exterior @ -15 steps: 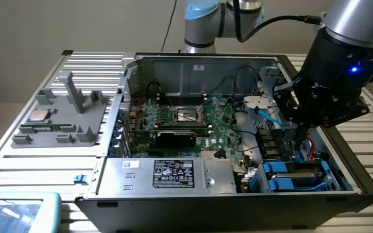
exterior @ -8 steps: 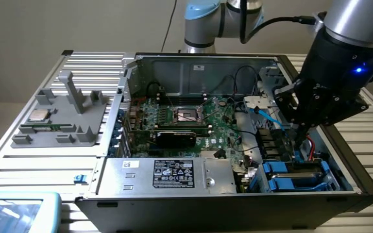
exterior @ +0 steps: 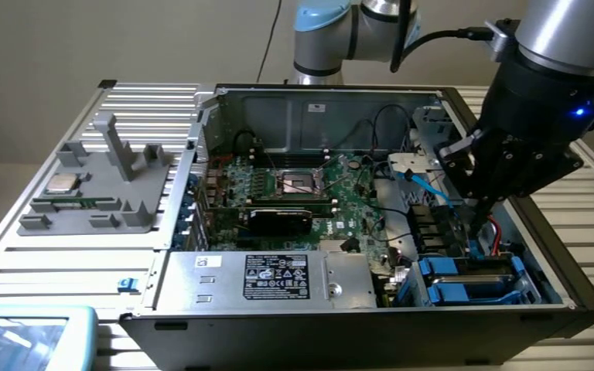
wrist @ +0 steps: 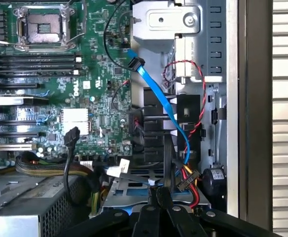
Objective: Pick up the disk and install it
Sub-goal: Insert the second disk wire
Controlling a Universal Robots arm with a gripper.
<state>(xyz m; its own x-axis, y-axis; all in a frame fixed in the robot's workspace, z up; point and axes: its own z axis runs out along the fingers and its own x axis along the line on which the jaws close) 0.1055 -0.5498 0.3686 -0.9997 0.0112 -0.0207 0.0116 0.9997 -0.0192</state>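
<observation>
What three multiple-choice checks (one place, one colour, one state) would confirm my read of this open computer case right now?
1. Where is the gripper?
A. Over the grey fixture beside the case
B. Inside the case at the exterior view's right, above the blue drive frames
C. Over the metal box with the black label

2. What colour is the flat data cable beside the motherboard?
A. Blue
B. Yellow
C. White

3. In what state is the processor socket?
A. Covered by a fan cooler
B. Buried under cables
C. Bare, with no cooler on it

Answers:
1 B, since the arm reaches down into the case's right side, just above the blue frames.
2 A, since the wrist view shows a bright blue ribbon.
3 C, since the socket's metal frame lies exposed in both views.
</observation>
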